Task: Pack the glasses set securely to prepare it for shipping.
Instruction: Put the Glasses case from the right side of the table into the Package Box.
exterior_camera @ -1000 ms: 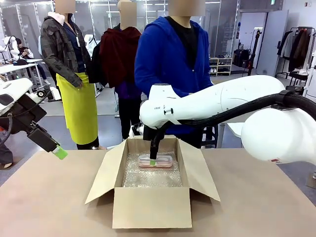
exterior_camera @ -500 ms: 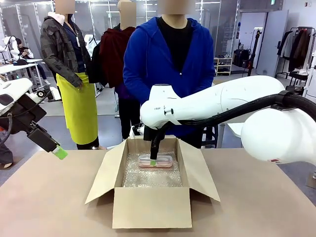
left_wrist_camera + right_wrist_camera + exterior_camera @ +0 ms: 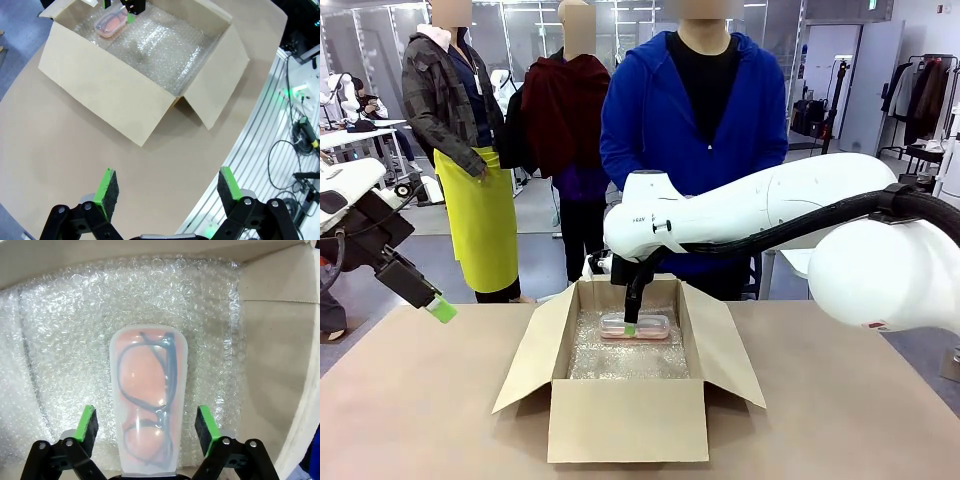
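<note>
in the front view the right tool [image 3: 631, 325] covers the middle of the pink case [image 3: 656, 326], and the near wall of the box [image 3: 627, 420] hides the near strip of bubble wrap [image 3: 625, 362]. the right wrist view cuts off one end of the case.

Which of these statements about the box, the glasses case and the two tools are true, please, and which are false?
1. The pink case lies on bubble wrap inside the cardboard box. True.
2. The right tool is shut on the pink case. False: its jaws stand open on either side of the case, pads clear of it.
3. The left tool is open and holds nothing. True.
4. The box's flaps are folded shut. False: they stand open, spread outward.
</note>
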`<state>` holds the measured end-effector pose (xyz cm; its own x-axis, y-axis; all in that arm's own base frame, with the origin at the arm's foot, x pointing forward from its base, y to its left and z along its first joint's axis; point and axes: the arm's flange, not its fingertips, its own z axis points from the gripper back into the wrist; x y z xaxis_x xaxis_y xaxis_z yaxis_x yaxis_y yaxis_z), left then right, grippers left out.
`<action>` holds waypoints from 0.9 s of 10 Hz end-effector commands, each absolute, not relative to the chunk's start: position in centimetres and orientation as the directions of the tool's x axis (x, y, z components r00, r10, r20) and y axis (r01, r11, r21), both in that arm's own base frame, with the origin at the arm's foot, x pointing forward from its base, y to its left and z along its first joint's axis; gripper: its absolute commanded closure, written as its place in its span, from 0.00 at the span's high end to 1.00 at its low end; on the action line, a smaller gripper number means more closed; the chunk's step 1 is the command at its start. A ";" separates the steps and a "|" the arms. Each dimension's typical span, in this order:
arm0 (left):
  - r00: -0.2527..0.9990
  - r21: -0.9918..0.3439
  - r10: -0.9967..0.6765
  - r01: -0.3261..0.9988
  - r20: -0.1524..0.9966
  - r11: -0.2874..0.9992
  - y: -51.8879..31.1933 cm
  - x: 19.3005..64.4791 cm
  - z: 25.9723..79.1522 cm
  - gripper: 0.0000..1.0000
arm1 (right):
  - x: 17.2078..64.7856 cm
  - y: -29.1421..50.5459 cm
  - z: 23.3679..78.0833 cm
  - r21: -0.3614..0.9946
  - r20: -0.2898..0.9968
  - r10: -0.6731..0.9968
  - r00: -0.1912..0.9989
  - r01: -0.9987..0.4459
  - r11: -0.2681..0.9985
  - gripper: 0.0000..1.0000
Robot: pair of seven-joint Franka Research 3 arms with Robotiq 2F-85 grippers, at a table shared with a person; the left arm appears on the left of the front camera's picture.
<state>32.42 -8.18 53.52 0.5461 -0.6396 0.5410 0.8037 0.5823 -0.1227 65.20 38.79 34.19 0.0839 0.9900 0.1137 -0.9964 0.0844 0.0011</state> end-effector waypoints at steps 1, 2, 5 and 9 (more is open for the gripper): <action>0.527 -0.126 -0.635 0.816 0.565 0.564 -8.1 32.5 53.4 1.00 | 63.0 37.4 38.1 -0.037 0.107 0.988 0.114 -0.992 0.119 1.00; 0.527 -0.126 -0.635 0.816 0.565 0.564 -8.1 32.5 53.4 1.00 | 60.0 35.5 41.1 -0.030 0.160 0.981 0.111 -0.993 0.117 1.00; 0.527 -0.126 -0.635 0.816 0.565 0.564 -8.1 32.5 53.4 1.00 | 54.6 27.3 43.8 -0.023 0.301 0.922 0.243 -0.965 0.262 1.00; 0.527 -0.126 -0.635 0.816 0.565 0.564 -8.1 32.5 53.4 1.00 | 47.3 14.7 46.2 0.047 0.514 0.707 0.486 -0.839 0.542 1.00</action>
<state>32.43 -8.19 53.52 0.5462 -0.6392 0.5414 0.8035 0.5824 -0.1232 50.94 16.51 46.14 0.5110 0.7398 0.4378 -0.8407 0.5362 0.0752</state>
